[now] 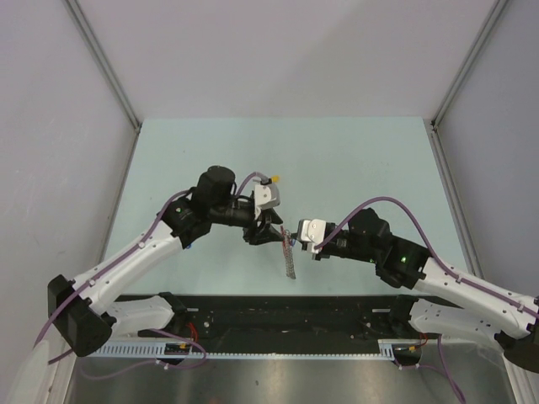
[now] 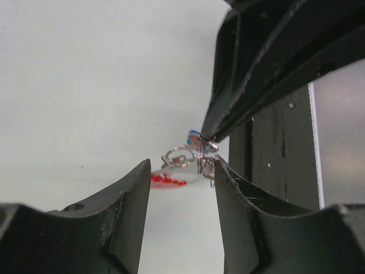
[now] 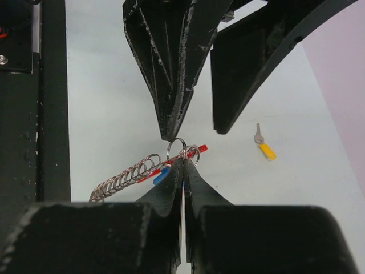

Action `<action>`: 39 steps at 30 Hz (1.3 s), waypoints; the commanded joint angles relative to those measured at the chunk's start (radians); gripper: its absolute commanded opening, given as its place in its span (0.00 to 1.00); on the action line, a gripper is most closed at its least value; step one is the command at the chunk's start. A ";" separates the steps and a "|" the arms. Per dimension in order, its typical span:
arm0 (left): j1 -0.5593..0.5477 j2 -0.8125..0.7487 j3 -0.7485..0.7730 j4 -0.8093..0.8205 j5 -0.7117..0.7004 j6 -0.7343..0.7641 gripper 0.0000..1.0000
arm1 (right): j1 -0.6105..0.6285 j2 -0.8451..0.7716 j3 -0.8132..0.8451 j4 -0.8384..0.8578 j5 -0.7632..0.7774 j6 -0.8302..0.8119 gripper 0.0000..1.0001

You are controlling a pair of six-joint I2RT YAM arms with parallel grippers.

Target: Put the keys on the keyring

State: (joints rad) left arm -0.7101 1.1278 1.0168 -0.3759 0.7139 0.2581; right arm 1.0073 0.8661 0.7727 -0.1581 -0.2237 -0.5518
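The keyring (image 3: 122,180), a silvery chain of rings with a red tag (image 3: 198,150), hangs from my right gripper (image 3: 184,161), which is shut on its top rings. A blue-capped key (image 3: 161,174) sits against the left finger. In the top view the chain (image 1: 290,259) dangles below the right gripper (image 1: 294,239). My left gripper (image 2: 182,171) is open, its fingertips on either side of the rings (image 2: 179,157) without pinching them. A yellow-capped key (image 3: 263,147) lies on the table beyond the grippers.
Both arms meet over the near middle of the pale green table (image 1: 354,160). A black rail (image 1: 278,307) runs along the near edge, just under the hanging chain. Grey walls enclose the table on three sides.
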 commanded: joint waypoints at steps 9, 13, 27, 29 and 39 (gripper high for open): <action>0.006 0.084 0.118 -0.190 0.205 0.176 0.45 | -0.001 -0.006 0.056 0.019 -0.028 -0.013 0.00; 0.005 0.093 0.118 -0.173 0.206 0.161 0.43 | -0.001 -0.004 0.060 0.019 -0.031 -0.014 0.00; -0.006 0.122 0.134 -0.182 0.203 0.136 0.19 | 0.010 0.017 0.076 -0.001 -0.028 -0.014 0.00; -0.006 0.118 0.129 -0.179 0.202 0.129 0.05 | 0.014 0.019 0.080 -0.004 -0.023 -0.011 0.00; 0.000 0.007 0.029 -0.035 0.049 -0.026 0.00 | 0.047 -0.021 0.089 -0.070 0.064 0.016 0.00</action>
State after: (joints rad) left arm -0.7162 1.2171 1.0817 -0.4957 0.8299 0.3176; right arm 1.0370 0.8825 0.8104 -0.2138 -0.2024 -0.5522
